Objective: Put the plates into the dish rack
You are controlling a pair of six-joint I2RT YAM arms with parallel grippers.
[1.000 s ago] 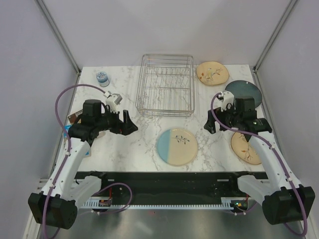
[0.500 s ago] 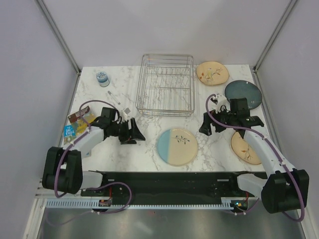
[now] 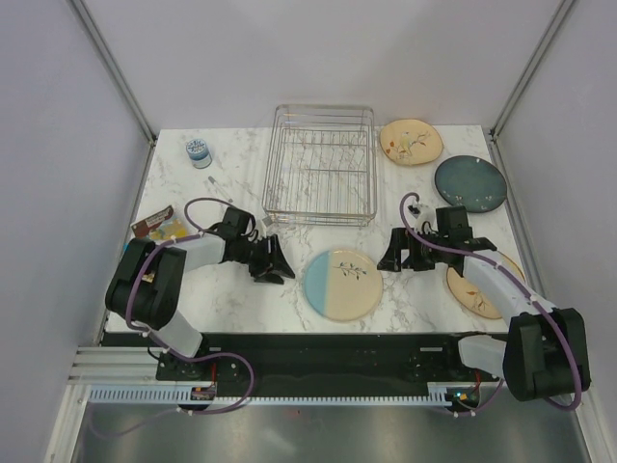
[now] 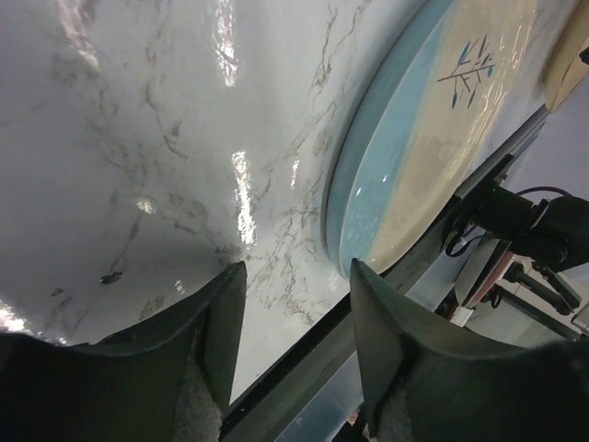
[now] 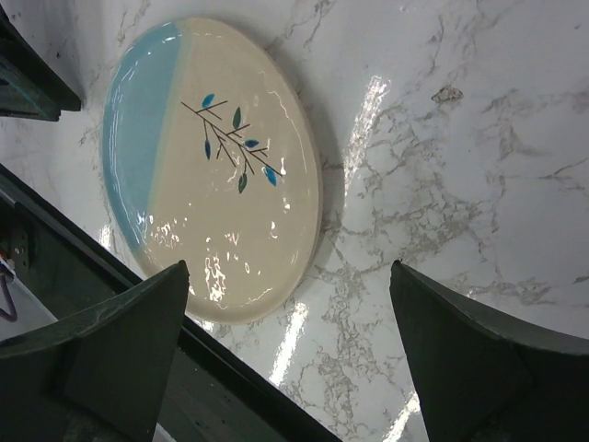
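The half light-blue, half cream plate (image 3: 342,284) lies flat near the table's front edge. My left gripper (image 3: 277,263) is open and empty, low over the table just left of the plate; its wrist view shows the plate's blue rim (image 4: 405,157) ahead of my gripper (image 4: 296,308). My right gripper (image 3: 390,253) is open wide and empty, just right of the plate, which fills the upper left of its wrist view (image 5: 212,166) above my gripper (image 5: 290,318). The empty wire dish rack (image 3: 320,164) stands behind. A sprig plate (image 3: 411,141) and the dark teal plate (image 3: 470,182) lie at the back right. Another sprig plate (image 3: 479,289) lies partly under my right arm.
A small blue-lidded jar (image 3: 199,152) stands at the back left. Snack packets (image 3: 159,225) lie at the left edge behind my left arm. The black front rail (image 3: 328,347) runs just below the near plate.
Both arms have dropped low and closed in on the blue-and-cream plate, the left gripper moving right, the right gripper moving left and nearer. The plates have not moved.
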